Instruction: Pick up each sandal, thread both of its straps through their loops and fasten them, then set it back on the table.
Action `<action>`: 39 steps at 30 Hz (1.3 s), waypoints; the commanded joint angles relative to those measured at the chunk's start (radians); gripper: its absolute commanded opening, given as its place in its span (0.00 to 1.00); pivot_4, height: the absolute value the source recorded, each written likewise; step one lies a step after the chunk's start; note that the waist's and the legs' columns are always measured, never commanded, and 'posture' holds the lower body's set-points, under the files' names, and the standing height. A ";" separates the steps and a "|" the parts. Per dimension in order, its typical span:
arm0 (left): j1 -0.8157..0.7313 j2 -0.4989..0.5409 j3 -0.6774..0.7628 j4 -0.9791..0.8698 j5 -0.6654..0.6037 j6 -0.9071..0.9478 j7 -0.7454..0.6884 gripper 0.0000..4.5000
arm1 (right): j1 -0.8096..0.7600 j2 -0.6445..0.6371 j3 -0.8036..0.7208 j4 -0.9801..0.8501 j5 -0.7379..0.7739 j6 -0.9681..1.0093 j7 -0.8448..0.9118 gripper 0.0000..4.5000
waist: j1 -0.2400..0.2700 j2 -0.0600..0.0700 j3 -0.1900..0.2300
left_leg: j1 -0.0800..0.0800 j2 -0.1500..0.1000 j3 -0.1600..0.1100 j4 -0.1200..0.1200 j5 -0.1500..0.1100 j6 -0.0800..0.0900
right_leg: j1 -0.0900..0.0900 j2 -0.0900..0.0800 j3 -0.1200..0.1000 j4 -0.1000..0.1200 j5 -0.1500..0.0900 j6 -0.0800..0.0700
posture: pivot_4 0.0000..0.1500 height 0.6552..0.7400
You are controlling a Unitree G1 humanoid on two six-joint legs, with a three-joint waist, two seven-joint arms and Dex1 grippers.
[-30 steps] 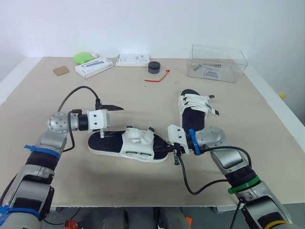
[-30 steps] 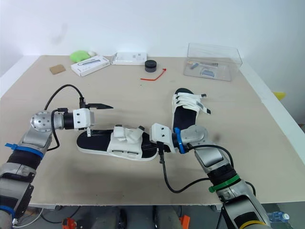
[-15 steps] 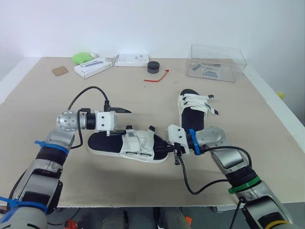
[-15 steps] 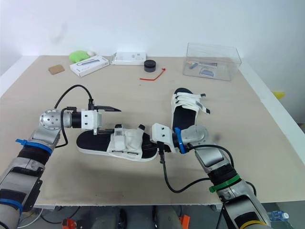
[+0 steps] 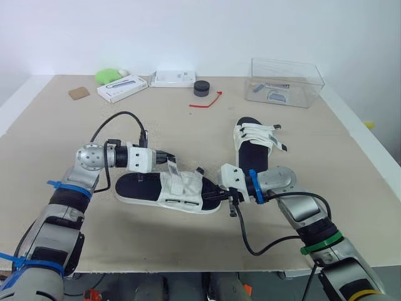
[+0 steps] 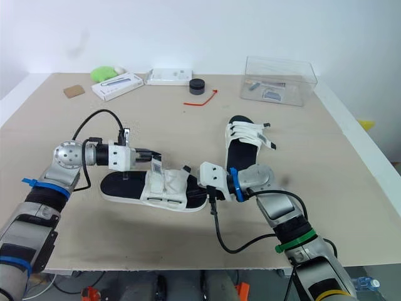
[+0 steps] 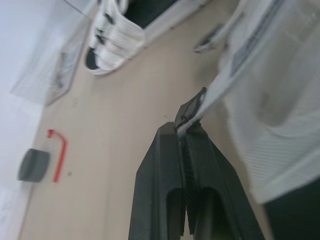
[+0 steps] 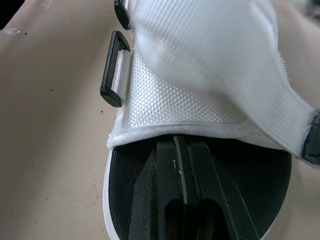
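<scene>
Since a second ago your left gripper [image 5: 166,156] has come in from above the heel toward the middle of the near sandal [image 5: 164,192]. It is now pinching the free end of a strap [image 7: 227,75] between its fingertips and holding it pulled up off the upper. The near sandal is lying lengthwise in the lower centre of the head view, flat on the table [image 5: 188,241]. Your right gripper [image 8: 178,145] is sitting at its right end with its fingers pressed together, the tips against the edge of the white upper; whether they are gripping the fabric cannot be told. The second sandal [image 5: 255,145] is resting right of centre, straps across it.
</scene>
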 commanded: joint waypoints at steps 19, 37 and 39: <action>0.123 0.060 0.066 -0.592 -0.214 0.159 -0.059 0.00 | 0.006 -0.015 -0.011 -0.043 0.008 -0.009 0.010 0.00 | -0.002 0.000 0.000 | 0.001 0.001 -0.002 0.000 0.000 0.000 | 0.000 0.001 0.002 0.000 0.000 0.000 | 1.00 1.00; 0.514 0.212 0.037 -0.937 -0.278 0.113 -0.135 0.07 | -0.003 0.006 0.004 -0.012 -0.003 -0.028 0.014 0.00 | -0.001 0.000 0.000 | 0.003 0.002 -0.001 0.000 0.000 0.000 | 0.001 0.001 0.002 0.000 -0.003 0.004 | 1.00 1.00; 0.584 0.224 0.044 -0.978 -0.273 0.110 -0.122 0.19 | -0.005 0.006 0.004 -0.006 -0.003 -0.031 0.017 0.00 | -0.004 0.000 0.000 | 0.003 0.002 0.000 0.000 0.000 0.000 | 0.001 0.001 0.003 0.000 -0.003 0.004 | 1.00 1.00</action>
